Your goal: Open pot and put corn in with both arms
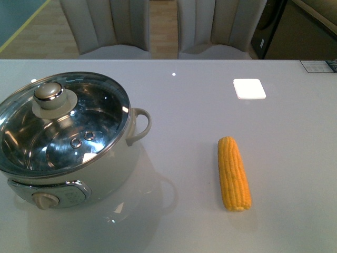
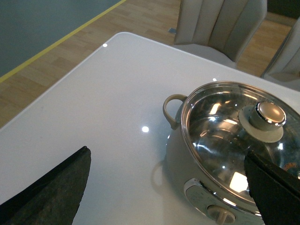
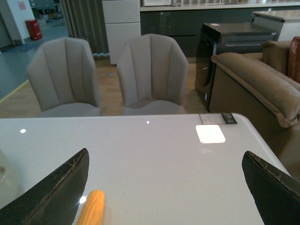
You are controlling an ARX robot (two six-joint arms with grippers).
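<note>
The cream-white pot (image 1: pixel 100 174) stands at the table's left, its knobbed glass lid (image 1: pixel 51 96) resting on it, closed. The yellow-orange corn (image 1: pixel 233 172) lies flat on the table to the right of the pot, pointing away from me. Neither arm appears in the front view. In the left wrist view the open left gripper (image 2: pixel 168 161) hovers above the table beside the pot (image 2: pixel 197 168), one of its fingers (image 2: pixel 274 185) over the lid's edge. The right gripper (image 3: pixel 165 164) is open above bare table, with the corn's tip (image 3: pixel 92 208) next to one finger (image 3: pixel 56 194).
A white square of reflected light lies at the back right of the white table (image 1: pixel 179 126). Two grey chairs (image 1: pixel 113 26) stand behind the far edge. A brown sofa (image 3: pixel 262 89) and dark cabinet (image 3: pixel 234 42) sit off to the right.
</note>
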